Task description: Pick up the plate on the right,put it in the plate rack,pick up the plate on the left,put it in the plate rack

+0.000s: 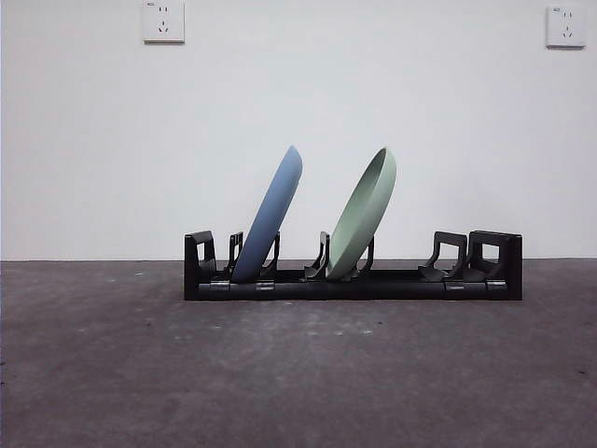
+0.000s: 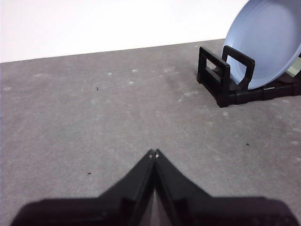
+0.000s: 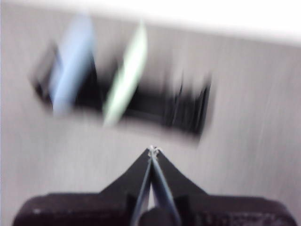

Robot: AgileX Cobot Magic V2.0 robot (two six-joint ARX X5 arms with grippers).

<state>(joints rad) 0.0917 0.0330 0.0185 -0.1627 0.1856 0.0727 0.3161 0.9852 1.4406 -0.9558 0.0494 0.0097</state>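
The black plate rack (image 1: 353,280) lies across the middle of the table. A blue plate (image 1: 270,213) leans in its left prongs and a pale green plate (image 1: 364,211) leans in the prongs near its middle. Neither arm shows in the front view. My left gripper (image 2: 154,152) is shut and empty above the bare table, with the rack's end (image 2: 221,75) and the blue plate (image 2: 265,44) off to one side. My right gripper (image 3: 152,149) is shut and empty; its blurred view shows the rack (image 3: 141,101) with both plates some way ahead.
The grey table top (image 1: 298,373) stretches in front of the rack. A white wall with two sockets (image 1: 163,21) stands behind. The rack's right-hand prongs (image 1: 452,254) hold nothing.
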